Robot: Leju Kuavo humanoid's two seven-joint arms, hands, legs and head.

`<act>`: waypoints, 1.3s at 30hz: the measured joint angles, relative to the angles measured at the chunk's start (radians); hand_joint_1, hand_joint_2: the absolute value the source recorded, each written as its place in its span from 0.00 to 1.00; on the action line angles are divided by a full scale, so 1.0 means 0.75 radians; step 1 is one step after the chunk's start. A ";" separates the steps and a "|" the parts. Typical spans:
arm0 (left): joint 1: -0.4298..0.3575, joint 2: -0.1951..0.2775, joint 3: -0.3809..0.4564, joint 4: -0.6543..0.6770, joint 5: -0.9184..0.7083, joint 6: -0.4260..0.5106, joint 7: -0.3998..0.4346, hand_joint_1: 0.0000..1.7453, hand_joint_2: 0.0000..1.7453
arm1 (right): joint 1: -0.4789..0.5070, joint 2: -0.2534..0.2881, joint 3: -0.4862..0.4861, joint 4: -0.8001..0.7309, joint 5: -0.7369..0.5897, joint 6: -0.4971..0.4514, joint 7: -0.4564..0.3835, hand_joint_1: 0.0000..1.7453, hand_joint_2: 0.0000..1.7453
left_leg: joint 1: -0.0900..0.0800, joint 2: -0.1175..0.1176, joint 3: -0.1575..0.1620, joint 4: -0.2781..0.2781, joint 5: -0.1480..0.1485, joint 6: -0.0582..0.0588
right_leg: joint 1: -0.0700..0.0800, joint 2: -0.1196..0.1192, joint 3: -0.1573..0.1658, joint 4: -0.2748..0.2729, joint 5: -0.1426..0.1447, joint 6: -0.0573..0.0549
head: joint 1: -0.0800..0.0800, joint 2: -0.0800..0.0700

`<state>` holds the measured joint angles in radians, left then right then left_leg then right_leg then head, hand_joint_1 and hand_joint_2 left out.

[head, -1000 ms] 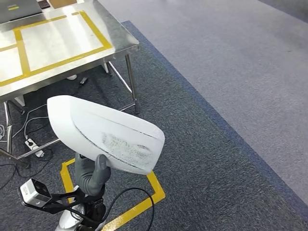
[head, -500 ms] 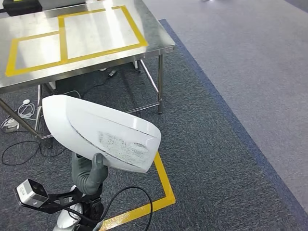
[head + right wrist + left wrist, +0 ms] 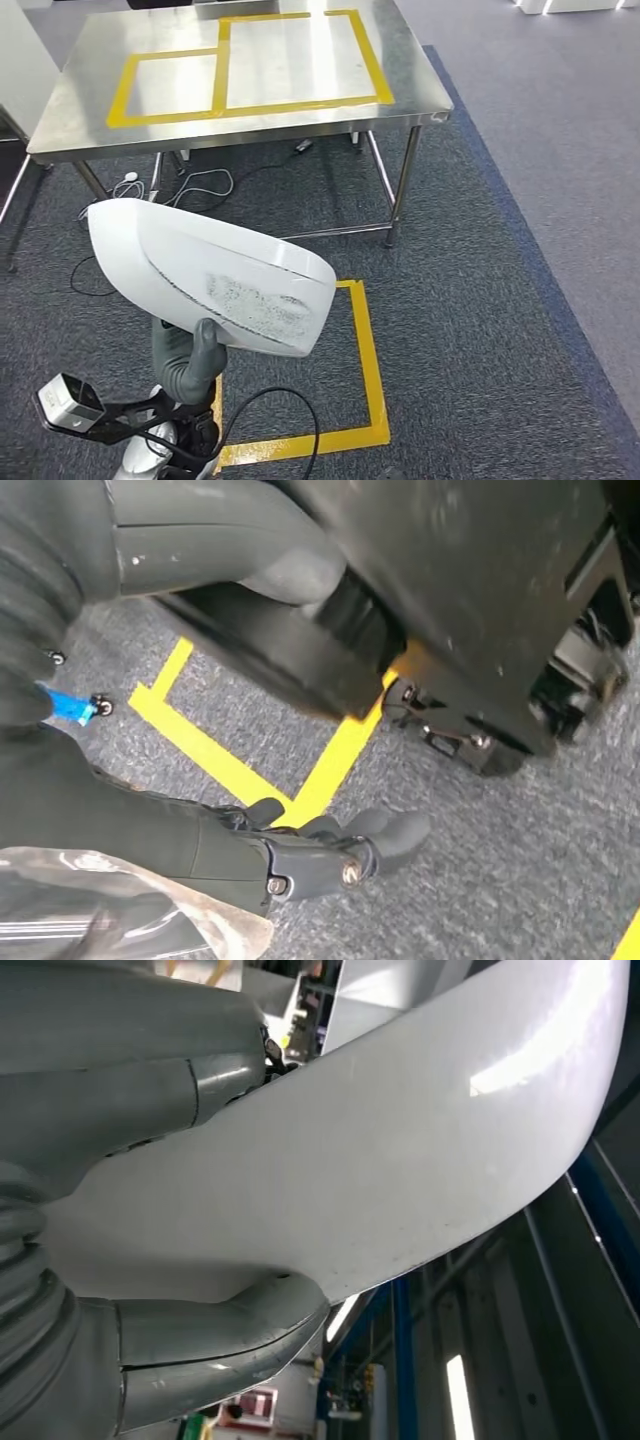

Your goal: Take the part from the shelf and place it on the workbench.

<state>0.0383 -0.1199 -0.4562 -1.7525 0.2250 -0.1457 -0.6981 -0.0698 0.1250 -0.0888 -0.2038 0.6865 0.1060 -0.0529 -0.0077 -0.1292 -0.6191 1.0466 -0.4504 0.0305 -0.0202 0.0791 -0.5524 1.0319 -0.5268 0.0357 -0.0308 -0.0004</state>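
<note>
Long white part [image 3: 207, 275] gripped from below by left hand [image 3: 185, 360], lying sideways before the surface [image 3: 68, 125]. Right hand [image 3: 317, 855] loose, holding nothing. Bare carpet between.

Yellow floor tape [image 3: 370, 370] marks grey carpet [image 3: 468, 330]; cables [image 3: 192, 185] lie beyond.

The left hand [image 3: 113, 1220] grips the white part [image 3: 392, 1160], whose smooth, glossy shell sweeps across the picture and carries a bright reflection near its far end. A thick grey thumb [image 3: 219, 1345] presses along one edge of the shell while grey fingers [image 3: 151, 1095] lie against its opposite side. Behind the part, blue frame bars [image 3: 400, 1360] and a long bright light strip [image 3: 458, 1400] appear, blurred.
</note>
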 joint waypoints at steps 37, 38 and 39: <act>0.030 -0.006 0.006 -0.039 0.009 0.036 -0.007 1.00 1.00 | 0.007 0.019 -0.011 0.000 -0.049 -0.042 0.026 0.00 1.00 | 0.016 0.157 -0.088 0.285 -0.178 -0.054 | -0.003 -0.109 -0.002 -0.022 0.032 -0.033 | -0.017 0.000; 0.031 -0.004 0.006 -0.039 0.011 0.037 -0.007 1.00 1.00 | 0.007 0.019 -0.012 0.000 -0.049 -0.041 0.026 0.00 1.00 | 0.020 0.158 -0.119 0.340 -0.186 -0.057 | -0.003 -0.110 0.001 -0.022 0.029 -0.034 | -0.018 0.000; 0.032 -0.003 0.006 -0.039 0.012 0.037 -0.007 1.00 1.00 | 0.008 0.019 -0.012 0.000 -0.049 -0.040 0.026 0.00 1.00 | 0.023 0.158 -0.129 0.348 -0.168 -0.059 | -0.004 -0.109 0.005 -0.022 0.026 -0.033 | -0.018 0.000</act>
<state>0.0619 -0.1223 -0.4517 -1.7815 0.2337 -0.1180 -0.7032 -0.0639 0.1395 -0.0978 -0.2035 0.6494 0.0757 -0.0336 0.0095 -0.0104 -0.7159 1.3075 -0.5763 -0.0139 -0.0229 -0.0028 -0.5487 1.0156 -0.5076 0.0108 -0.0440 -0.0004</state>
